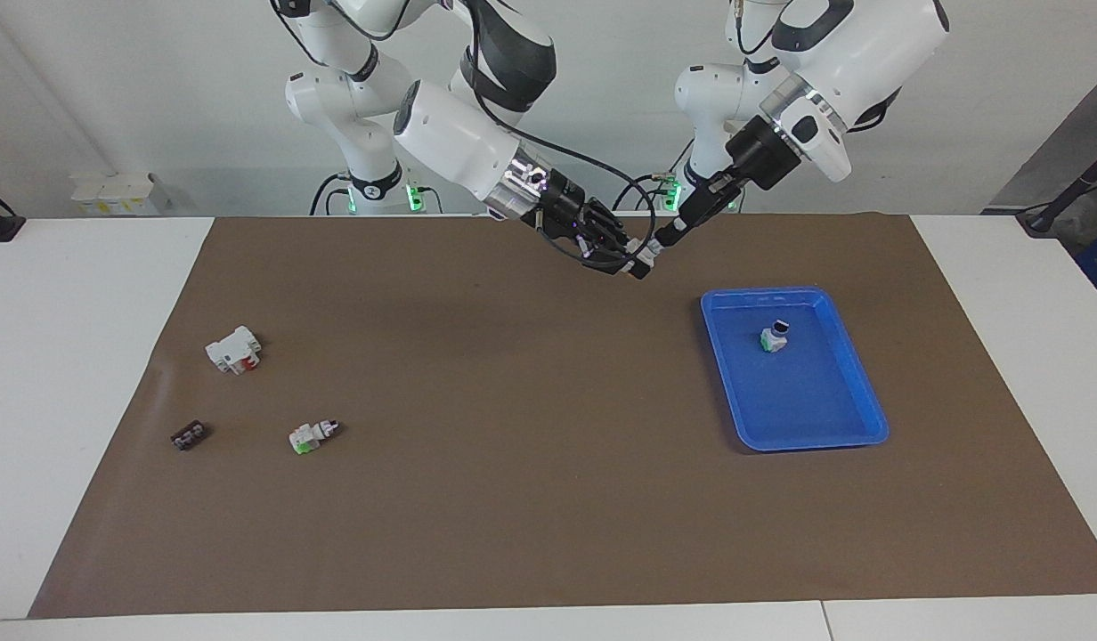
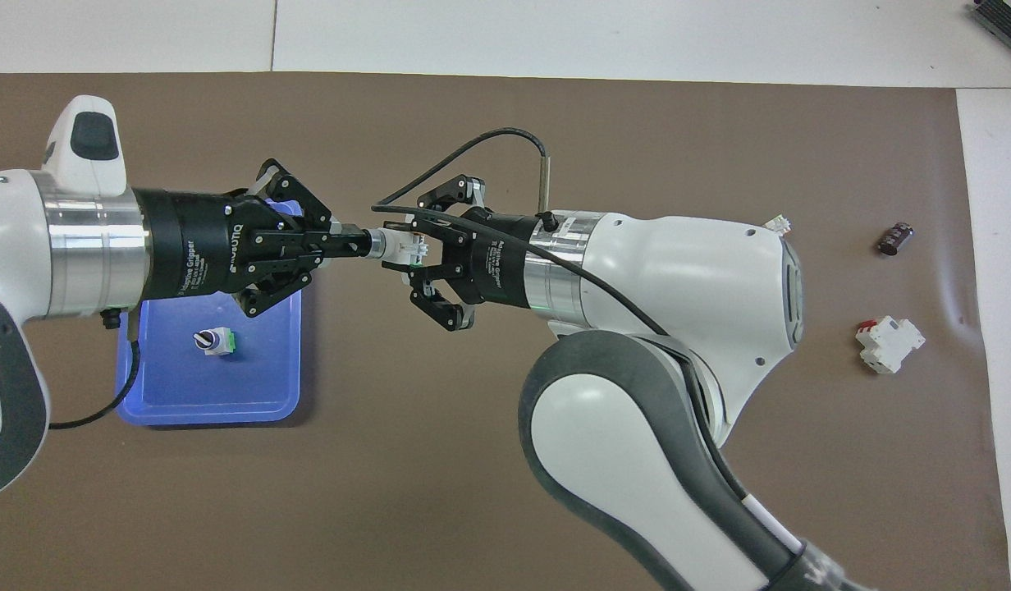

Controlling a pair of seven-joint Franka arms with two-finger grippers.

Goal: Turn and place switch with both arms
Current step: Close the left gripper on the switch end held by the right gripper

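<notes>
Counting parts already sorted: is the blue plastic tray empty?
No, the blue plastic tray holds one small white switch with a green base.

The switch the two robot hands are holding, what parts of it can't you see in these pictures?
- Facing view: the switch is almost covered by the right gripper and left gripper; its base colour cannot be told.
- Overhead view: the right gripper's fingers wrap the body; the left gripper hides the knob tip.
- Overhead view: the left arm covers one corner of the blue tray.
</notes>
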